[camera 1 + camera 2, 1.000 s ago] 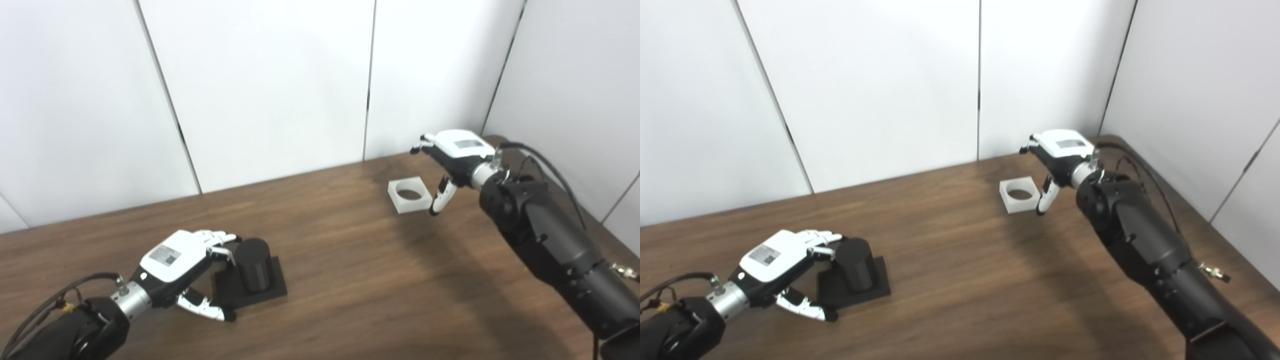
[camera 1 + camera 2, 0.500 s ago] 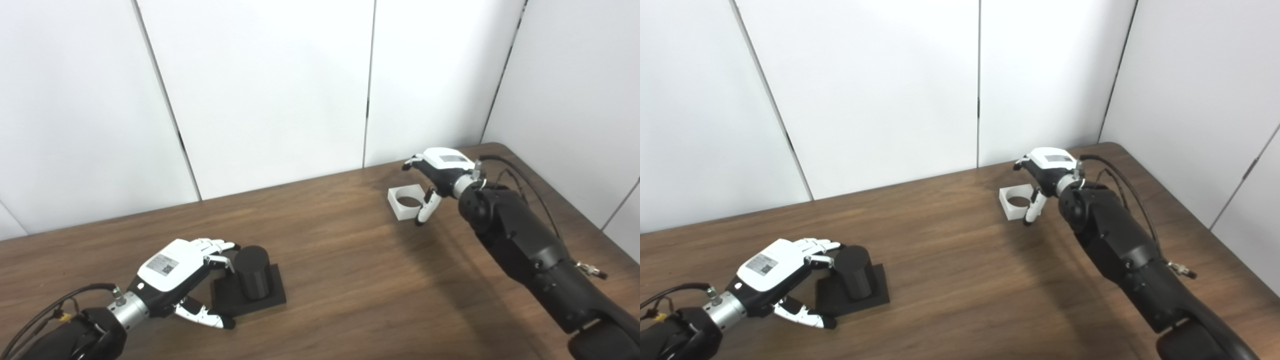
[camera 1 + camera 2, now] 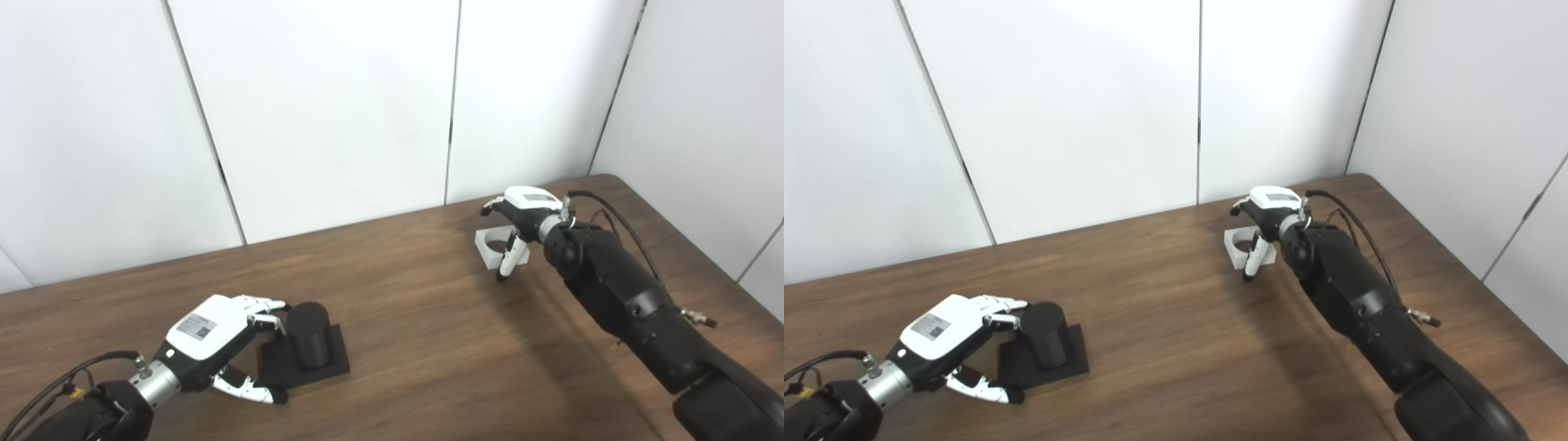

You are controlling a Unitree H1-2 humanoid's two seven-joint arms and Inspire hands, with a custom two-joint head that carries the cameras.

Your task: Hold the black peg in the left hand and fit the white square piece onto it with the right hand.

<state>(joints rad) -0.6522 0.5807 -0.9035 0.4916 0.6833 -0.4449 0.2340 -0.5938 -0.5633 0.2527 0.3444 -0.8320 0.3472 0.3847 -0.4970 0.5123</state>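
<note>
A brown wooden tabletop (image 3: 429, 343) is seen in front of white wall panels (image 3: 331, 104). It is the biggest thing here, and everything else is carried on it.

A long black right arm (image 3: 637, 306) is stretched from the bottom right corner up toward the far right part of the tabletop. A shorter left arm (image 3: 79, 410) is brought in at the bottom left corner.

Near the front left of the tabletop a black peg (image 3: 308, 334) is found. It is stood upright on a flat black square base (image 3: 304, 365), and the base is laid flat on the wood. The left hand (image 3: 211, 337) is placed just beside the peg on its left. Its fingers (image 3: 264, 304) are curved around toward the peg's top, and the thumb is stretched out low along the front edge of the base. The hand is held partly open (whether the peg is really touched cannot be told).

Close to the far right edge of the tabletop the white square piece (image 3: 497, 247) is laid, with a round hole in its middle. The right hand (image 3: 520, 211) is held over it, spread apart, with the fingers reached past its far side and the thumb pointed down at its near side. Nothing is seen to be gripped by this hand.
</note>
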